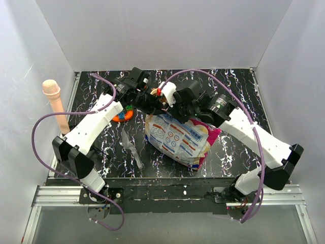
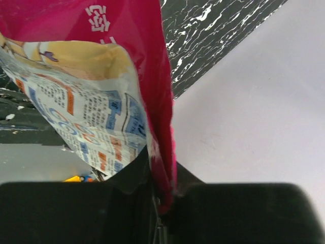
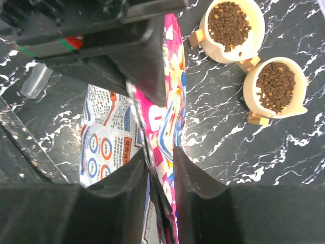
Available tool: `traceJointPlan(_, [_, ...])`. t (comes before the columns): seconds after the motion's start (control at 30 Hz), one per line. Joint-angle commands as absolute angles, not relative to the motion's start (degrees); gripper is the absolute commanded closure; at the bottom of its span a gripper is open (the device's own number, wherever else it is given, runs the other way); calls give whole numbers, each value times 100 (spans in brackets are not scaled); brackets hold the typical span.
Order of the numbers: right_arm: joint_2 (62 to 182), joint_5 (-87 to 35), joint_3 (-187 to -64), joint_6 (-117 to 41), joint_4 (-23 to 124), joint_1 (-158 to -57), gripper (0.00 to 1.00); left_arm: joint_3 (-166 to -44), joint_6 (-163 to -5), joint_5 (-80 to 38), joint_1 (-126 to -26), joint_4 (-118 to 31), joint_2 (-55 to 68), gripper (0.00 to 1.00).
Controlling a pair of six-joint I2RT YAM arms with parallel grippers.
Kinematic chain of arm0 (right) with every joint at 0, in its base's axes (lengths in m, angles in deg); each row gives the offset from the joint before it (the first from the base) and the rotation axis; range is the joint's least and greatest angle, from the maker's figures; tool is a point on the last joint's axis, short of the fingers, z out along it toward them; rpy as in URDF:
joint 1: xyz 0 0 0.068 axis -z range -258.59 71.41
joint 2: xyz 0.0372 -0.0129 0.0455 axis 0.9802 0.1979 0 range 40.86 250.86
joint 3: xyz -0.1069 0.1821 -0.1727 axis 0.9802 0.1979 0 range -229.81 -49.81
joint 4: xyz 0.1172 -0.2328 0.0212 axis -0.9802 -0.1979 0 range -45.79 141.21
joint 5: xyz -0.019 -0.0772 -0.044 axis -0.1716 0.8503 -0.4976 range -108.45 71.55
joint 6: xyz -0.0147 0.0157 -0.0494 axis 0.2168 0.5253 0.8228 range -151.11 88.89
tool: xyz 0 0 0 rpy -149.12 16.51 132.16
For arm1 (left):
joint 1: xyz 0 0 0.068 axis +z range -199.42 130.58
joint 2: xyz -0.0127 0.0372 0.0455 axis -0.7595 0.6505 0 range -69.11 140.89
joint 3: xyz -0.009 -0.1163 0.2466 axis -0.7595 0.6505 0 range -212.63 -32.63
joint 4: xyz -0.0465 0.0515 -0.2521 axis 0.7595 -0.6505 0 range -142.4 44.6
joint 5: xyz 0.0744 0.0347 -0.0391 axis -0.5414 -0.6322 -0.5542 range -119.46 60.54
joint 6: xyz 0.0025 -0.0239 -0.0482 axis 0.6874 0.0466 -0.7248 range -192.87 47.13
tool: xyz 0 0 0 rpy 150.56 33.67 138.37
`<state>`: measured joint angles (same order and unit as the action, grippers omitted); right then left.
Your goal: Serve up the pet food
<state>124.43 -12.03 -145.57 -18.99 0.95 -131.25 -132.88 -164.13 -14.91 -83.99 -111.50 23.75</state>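
Observation:
The pet food bag (image 1: 182,138), glossy magenta and blue with a white printed back, is held up at its top edge, its bottom on the table. My left gripper (image 1: 152,103) is shut on the bag's magenta edge (image 2: 163,168). My right gripper (image 1: 175,104) is slightly open around the bag's top (image 3: 167,127), close beside the left fingers (image 3: 144,66). Two white bowls (image 3: 232,29) (image 3: 277,87) filled with brown kibble stand on the table beside the bag; in the top view the arms hide them.
An orange toy with coloured pieces (image 1: 123,115) lies left of the bag. A clear plastic piece (image 1: 131,146) lies at front left. A pink microphone-shaped object (image 1: 55,104) stands by the left wall. White walls enclose the black marbled table (image 1: 238,86).

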Motion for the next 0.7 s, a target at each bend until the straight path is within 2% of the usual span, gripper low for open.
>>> traceJointPlan(0.0, [12066, -878, -14272, -1679, 225, -13141, 65, -13063, -16717, -1987, -8440, -10886, 1923, 100])
traceJointPlan(0.17, [12285, -861, -14367, -1600, 173, -13159, 66, -13335, -16709, -1997, -8440, -10894, 2027, 100])
traceJointPlan(0.2, [12347, -712, -14402, -1635, 164, -13167, 71, -13397, -16717, -1970, -8440, -10947, 2089, 100])
traceJointPlan(0.27, [12400, -300, -14473, -1696, 50, -13167, 98, -13677, -16718, -2013, -8440, -11253, 2212, 100])
traceJointPlan(0.37, [11963, -148, -14220, -1697, -144, -13176, 99, -14179, -16613, -2461, -8440, -11711, 2318, 100])
traceJointPlan(0.5, [11215, -183, -13472, -1933, 33, -13141, 98, -14180, -16647, -2559, -8432, -11773, 2291, 100])
traceJointPlan(0.53, [11135, -314, -13366, -1977, -3, -13132, 84, -14153, -16673, -2489, -8432, -11756, 2283, 100])
traceJointPlan(0.57, [11030, -437, -13252, -2012, 49, -13132, 78, -14092, -16700, -2445, -8432, -11730, 2274, 100])
traceJointPlan(0.67, [10845, -456, -13014, -2127, 234, -13141, 73, -14100, -16753, -2453, -8432, -11720, 2230, 100])
